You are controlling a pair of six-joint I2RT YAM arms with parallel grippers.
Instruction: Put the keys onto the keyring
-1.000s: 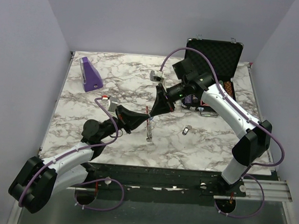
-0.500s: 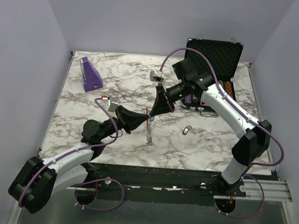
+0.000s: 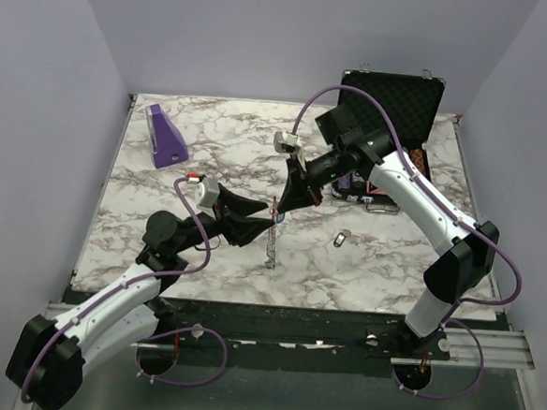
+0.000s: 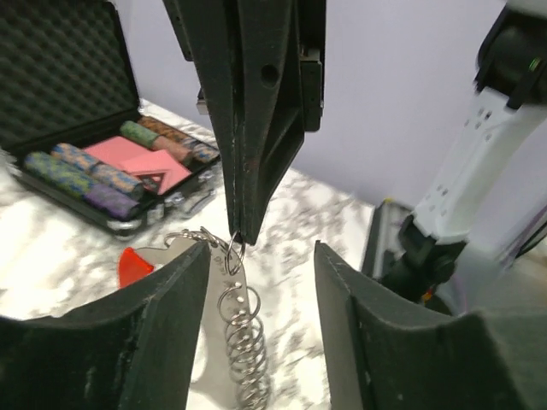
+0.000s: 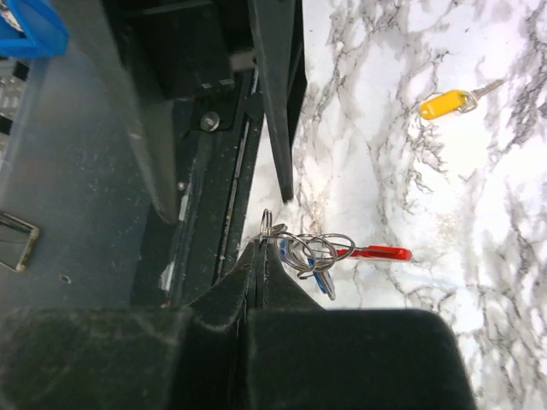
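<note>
Marble table (image 3: 211, 163); keyring (image 5: 376, 253) in right gripper (image 5: 261, 246).

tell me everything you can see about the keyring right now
The keyring is a red plastic clip joined to silver metal split rings, with a chain of small linked rings trailing below. The shut right gripper pinches one small top ring, holding it over the marble table. It hangs just beyond the fingertips of the open left gripper, which seem not to touch it. A blue-headed key appears to sit among the rings.
</note>
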